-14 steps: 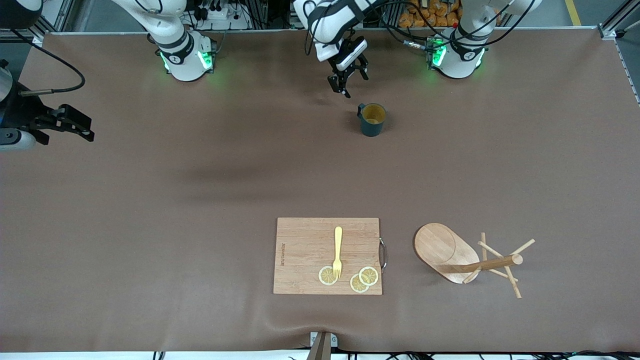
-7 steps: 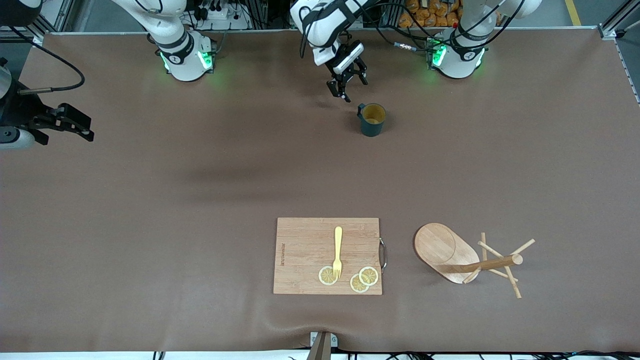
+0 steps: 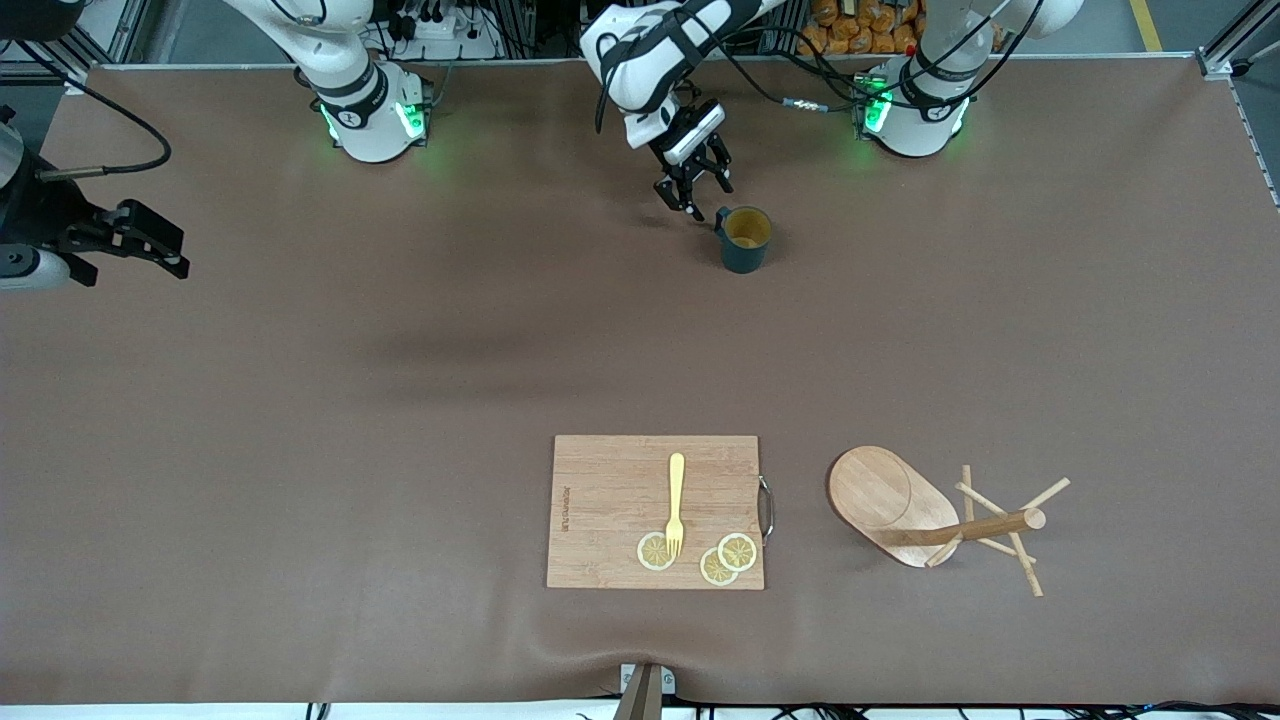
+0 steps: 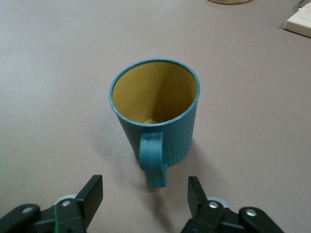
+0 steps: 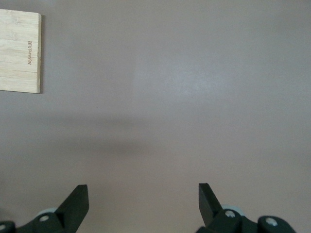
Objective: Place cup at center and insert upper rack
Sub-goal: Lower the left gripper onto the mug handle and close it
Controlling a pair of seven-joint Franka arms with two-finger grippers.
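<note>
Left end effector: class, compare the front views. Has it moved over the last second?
Yes. The left end effector has come closer to the cup, which has stayed put, and now sits open right by its handle.

tbl [image 3: 300, 400]: brown mat, lit evenly | edge: metal frame [image 3: 1215, 60] | bg: orange items [image 3: 860, 30], poss. bags

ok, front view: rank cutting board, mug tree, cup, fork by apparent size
1. cutting board
2. mug tree, lying on its side
3. fork: longer than the cup but thin, so this pair is unsure
4. cup
</note>
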